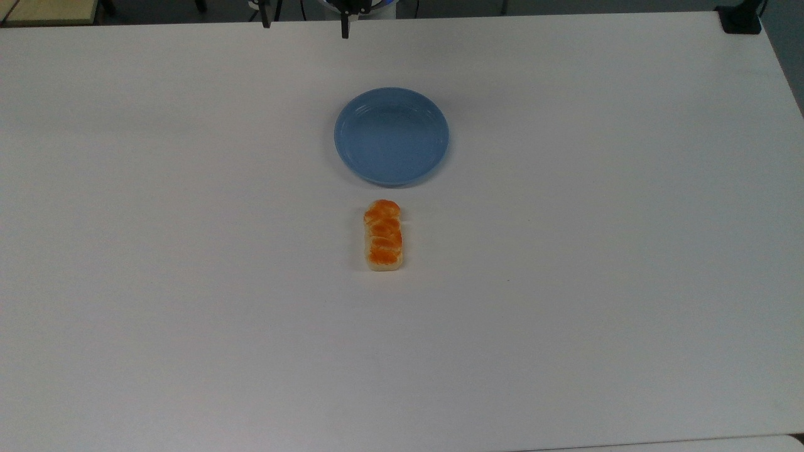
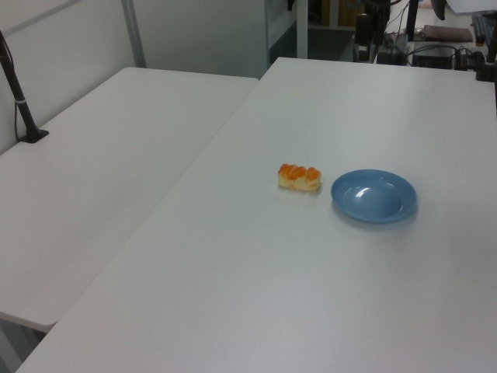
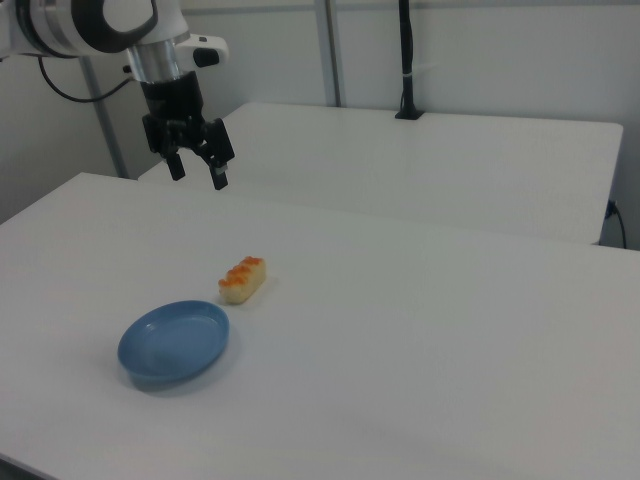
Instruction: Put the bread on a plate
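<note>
The bread (image 1: 383, 235) is a small loaf with a glossy orange top and cream sides, lying flat on the white table (image 1: 188, 251) just below the plate in the top view. The light blue plate (image 1: 391, 136) holds nothing. The left view has the bread (image 2: 300, 177) close to the left of the plate (image 2: 374, 196). In the right view the bread (image 3: 243, 279) lies up and right of the plate (image 3: 174, 342). My gripper (image 3: 197, 175) hangs open high above the table's far side, well away from both, nothing between its fingers. Its fingertips (image 1: 343, 28) poke in at the top view's upper edge.
A second white table (image 2: 93, 179) adjoins on the left view's left, with a black post (image 2: 19, 105) clamped to it. A black clamp (image 1: 741, 19) sits at the top view's upper right corner. Cables and equipment (image 2: 435, 47) stand beyond the table's far end.
</note>
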You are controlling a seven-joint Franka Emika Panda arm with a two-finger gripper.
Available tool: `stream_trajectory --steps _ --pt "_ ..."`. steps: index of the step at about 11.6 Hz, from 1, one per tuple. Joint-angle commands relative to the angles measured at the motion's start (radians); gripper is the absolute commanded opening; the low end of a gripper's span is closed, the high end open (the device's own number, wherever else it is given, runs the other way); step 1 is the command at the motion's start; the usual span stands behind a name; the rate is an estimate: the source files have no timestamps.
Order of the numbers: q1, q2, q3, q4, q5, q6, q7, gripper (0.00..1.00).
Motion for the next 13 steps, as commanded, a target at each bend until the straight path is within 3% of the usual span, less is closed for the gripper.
stream_trajectory --steps 1,4,13 --pt "0.005 0.039 0.000 0.000 0.010 0.065 -0.018 1.00" --pt "0.007 0.125 0.002 0.043 0.013 0.088 -0.018 1.00" --pt "0.059 0.361 0.008 0.042 0.020 0.373 -0.006 1.00"
